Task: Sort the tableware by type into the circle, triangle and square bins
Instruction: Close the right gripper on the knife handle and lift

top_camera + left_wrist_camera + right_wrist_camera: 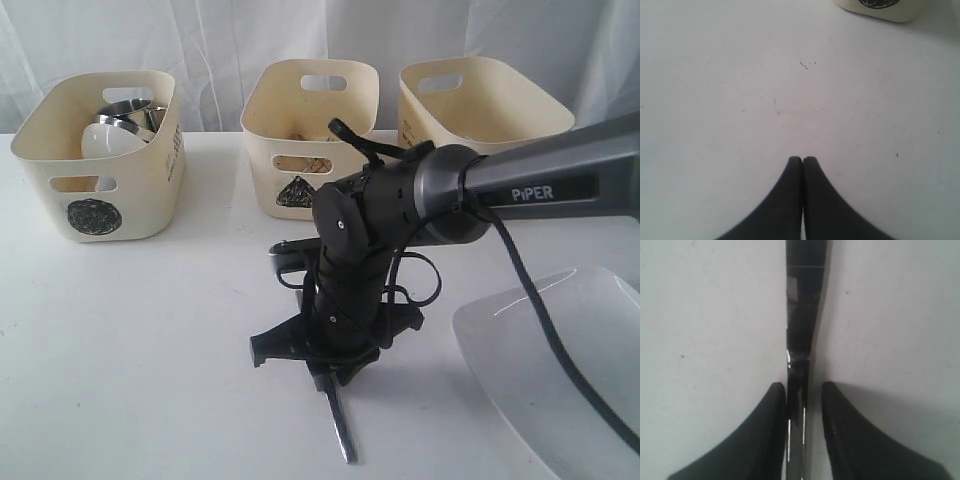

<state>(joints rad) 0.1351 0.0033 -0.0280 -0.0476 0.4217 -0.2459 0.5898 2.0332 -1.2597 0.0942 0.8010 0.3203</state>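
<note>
A long steel knife (pixel 343 430) lies on the white table near the front edge. My right gripper (pixel 330 372) points down over its middle. In the right wrist view the knife (pixel 802 315) runs between the two fingers of the right gripper (pixel 804 387). One finger touches it and a narrow gap is left at the other. My left gripper (pixel 802 159) is shut on nothing, over bare table. The circle bin (pixel 60 150) holds steel mugs (pixel 125 108) and a white bowl (pixel 105 142). The large white tray (pixel 560 350) lies at the front right.
The triangle bin (pixel 270 130) stands at the back middle and the square bin (pixel 450 120) at the back right. The right arm (pixel 560 180) reaches in from the right above the tray. The circle bin's lower edge (pixel 880 7) shows in the left wrist view.
</note>
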